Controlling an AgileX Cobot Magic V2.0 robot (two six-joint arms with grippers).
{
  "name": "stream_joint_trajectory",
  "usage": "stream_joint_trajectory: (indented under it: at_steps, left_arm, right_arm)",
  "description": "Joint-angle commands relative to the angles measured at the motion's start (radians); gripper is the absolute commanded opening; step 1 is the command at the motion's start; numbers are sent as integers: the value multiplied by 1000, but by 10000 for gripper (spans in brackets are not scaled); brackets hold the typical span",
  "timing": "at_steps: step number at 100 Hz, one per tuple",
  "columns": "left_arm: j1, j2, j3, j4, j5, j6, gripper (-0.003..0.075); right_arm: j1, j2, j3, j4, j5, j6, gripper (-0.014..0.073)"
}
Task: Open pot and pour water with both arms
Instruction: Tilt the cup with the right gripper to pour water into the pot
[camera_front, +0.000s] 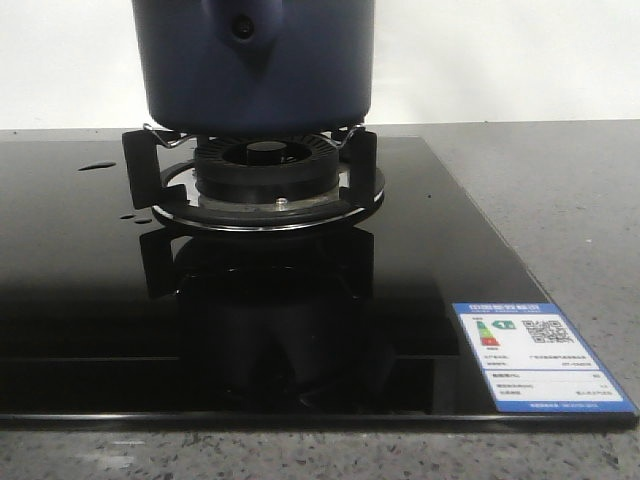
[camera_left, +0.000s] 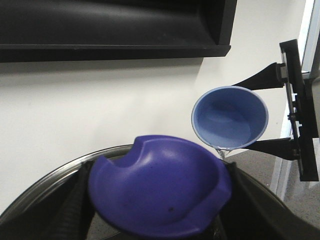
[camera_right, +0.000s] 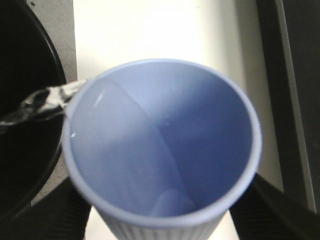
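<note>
The pot (camera_front: 255, 65) sits on the burner stand (camera_front: 255, 180) of the black glass stove (camera_front: 300, 330), its dark blue body filling the top of my front view. My left gripper (camera_left: 155, 200) has its jaws clamped on the purple lid (camera_left: 157, 187), held above the pot's open rim. My right gripper (camera_left: 270, 112) has its jaws closed around the pale blue cup (camera_right: 162, 150), tilted so water (camera_right: 42, 102) runs over its lip into the pot.
</note>
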Motion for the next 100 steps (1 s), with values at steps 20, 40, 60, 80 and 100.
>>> stream_joint_trajectory:
  at_steps: [20, 40, 60, 80, 100]
  left_arm:
    - [-7, -14, -34, -77, 17, -9, 320]
    - [-7, -14, -34, -77, 17, -9, 320]
    - [-7, -14, -34, -77, 17, -9, 320]
    - [-7, -14, -34, -76, 15, -9, 320]
    - [-7, -14, -34, -76, 15, -9, 320]
  right_arm:
    - [1, -23, -39, -36, -95, -11, 235]
    - [3, -8, -39, -91, -79, -11, 235]
    - [3, -5, -39, -179, -79, -11, 235]
    - [3, -5, -39, -262, -87, -11, 235]
    - [3, -5, -39, -342, -136, -11, 235]
